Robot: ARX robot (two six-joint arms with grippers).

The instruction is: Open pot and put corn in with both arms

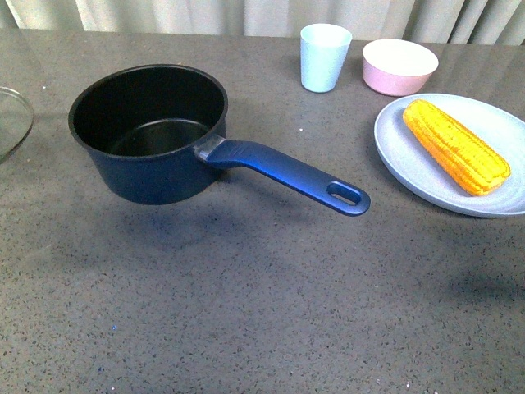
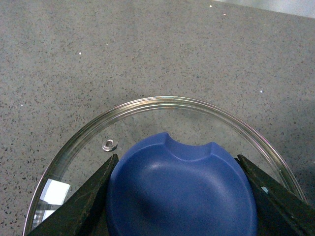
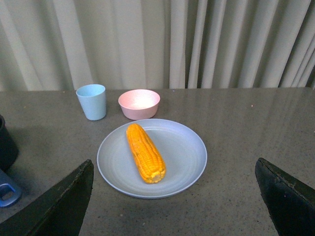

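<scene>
- Grey speckled desk (image 1: 246, 312); open pot (image 1: 148, 168) at frame left.
- Your left claw (image 2: 176, 162) pinches the glass lid (image 2: 147, 125) by its knob; it could slip.
- Your right claw (image 3: 173, 164) gapes empty; the corn (image 3: 145, 153) may roll.

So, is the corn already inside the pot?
No, the corn lies on the grey plate, and the pot is empty.

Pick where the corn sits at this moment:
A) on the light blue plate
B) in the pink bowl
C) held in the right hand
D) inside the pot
A: the corn cob lies on the light blue plate, while the pot stands open with nothing inside.
</scene>
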